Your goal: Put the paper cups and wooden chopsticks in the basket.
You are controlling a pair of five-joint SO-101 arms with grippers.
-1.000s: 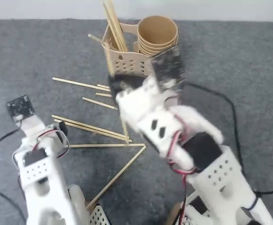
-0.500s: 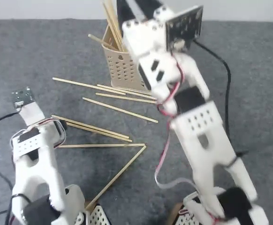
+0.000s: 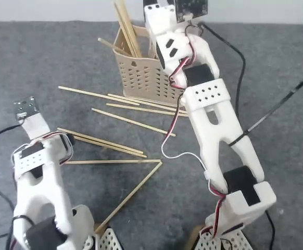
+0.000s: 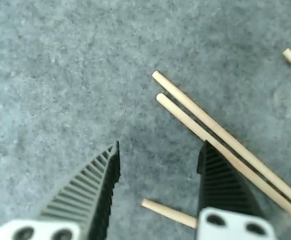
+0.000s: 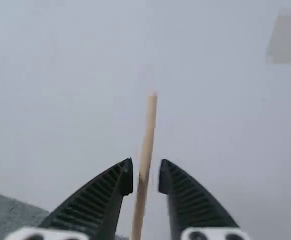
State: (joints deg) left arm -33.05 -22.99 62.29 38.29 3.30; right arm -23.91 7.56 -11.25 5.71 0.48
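A beige perforated basket stands at the back of the grey mat, with several wooden chopsticks upright in it. My right arm stretches over the basket's right side. In the right wrist view my right gripper is opening around a chopstick that sticks out past the fingertips. Several more chopsticks lie scattered on the mat in front of the basket. My left gripper hangs open just above the mat, by the ends of two chopsticks lying side by side. In the high view the left gripper sits at the left.
A black cable runs across the mat at the right. A short chopstick end lies between the left gripper's jaws near their base. Both arm bases stand at the near edge.
The right arm has moved, already high, from in front of the basket to over it, carrying a chopstick. The left arm shifted slightly, then stayed still.
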